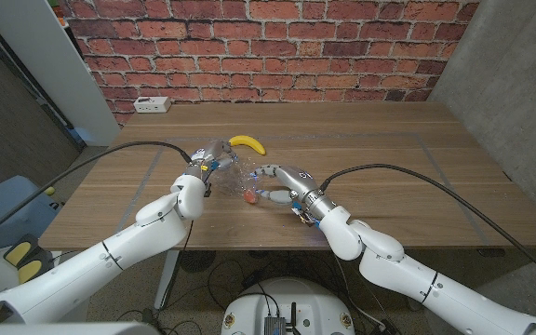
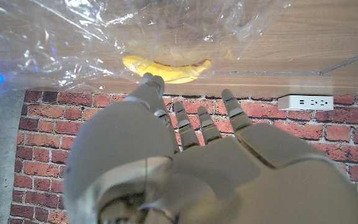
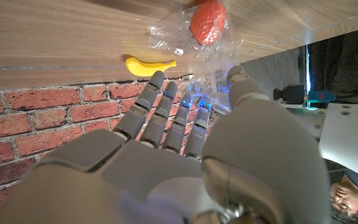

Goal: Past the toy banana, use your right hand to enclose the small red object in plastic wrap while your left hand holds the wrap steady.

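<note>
- The small red object (image 1: 250,196) lay on the wooden table (image 1: 389,167), on the near side of the toy banana (image 1: 247,142) and just beside the right hand (image 1: 282,183).
- In the right wrist view the small red object (image 3: 207,21) sat under crinkled plastic wrap (image 3: 185,37), just past the fingertips (image 3: 156,79); the toy banana (image 3: 149,64) lay to the left of it, nearer the fingertips.
- The right hand's fingers were spread apart and reached toward the red object, with the thumb tip beside it in the head view; whether they touched the wrap could not be told.
- The left hand (image 1: 203,170) was raised at the wrap's (image 1: 220,154) left edge, close to the banana; the fingers (image 2: 191,127) were extended and slightly apart in the left wrist view, with the film (image 2: 55,43) just beyond them. Whether they pinched it could not be told.
- A white power strip (image 1: 152,104) lay at the table's far left corner, before the brick wall (image 1: 277,46).
</note>
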